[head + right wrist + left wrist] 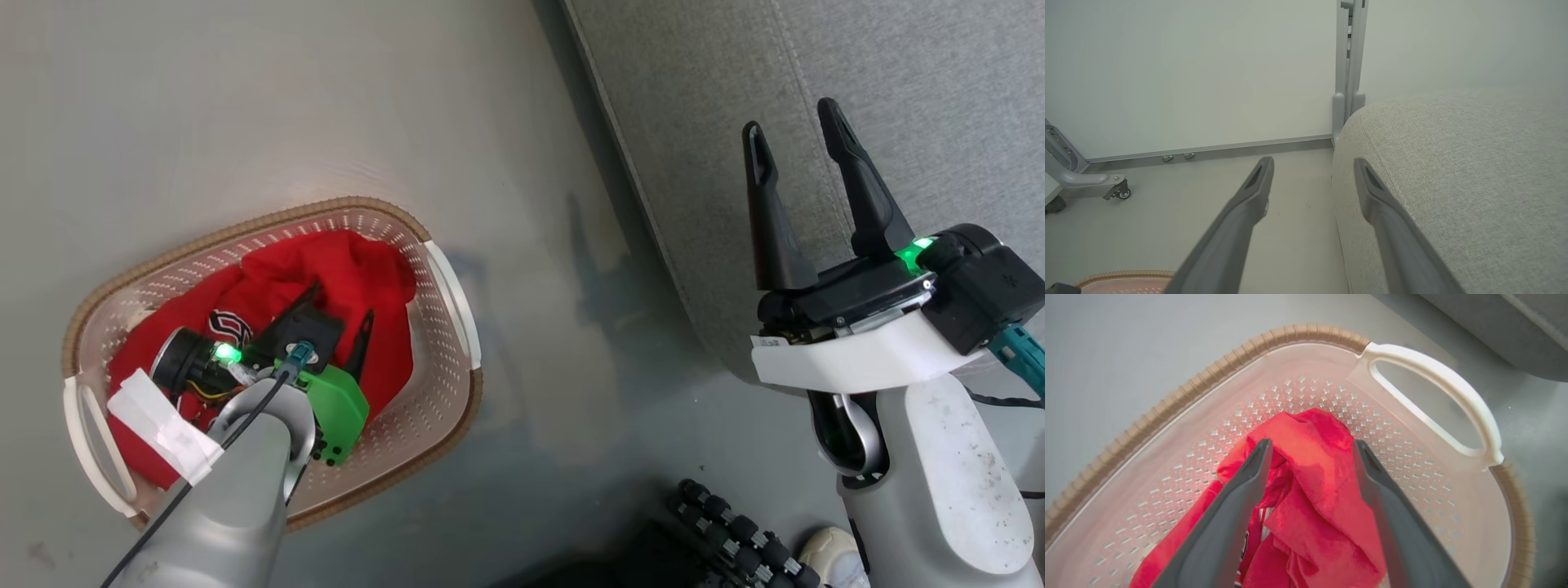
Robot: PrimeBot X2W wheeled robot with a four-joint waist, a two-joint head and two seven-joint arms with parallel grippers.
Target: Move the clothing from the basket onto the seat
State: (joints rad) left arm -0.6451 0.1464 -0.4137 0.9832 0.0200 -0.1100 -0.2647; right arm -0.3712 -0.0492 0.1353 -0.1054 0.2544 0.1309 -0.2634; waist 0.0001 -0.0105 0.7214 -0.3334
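The red clothing (343,269) lies bunched in the cream perforated basket (441,327) on the floor at lower left; a black-and-white print shows on one fold. My left gripper (339,314) is down inside the basket, open, its fingers either side of a raised red fold (1310,457) of that clothing. The basket's brown rim (1208,371) and white handle (1453,392) curve behind it. My right gripper (796,143) hangs open and empty over the left edge of the grey seat (898,82). In the right wrist view that gripper (1312,171) straddles the seat's rounded edge (1453,163).
Grey floor (245,98) surrounds the basket. The robot's base with black rollers (735,531) sits at the bottom. A white wall, a metal skirting rail, an upright grey post (1349,61) and a castor frame (1106,183) stand beyond the seat.
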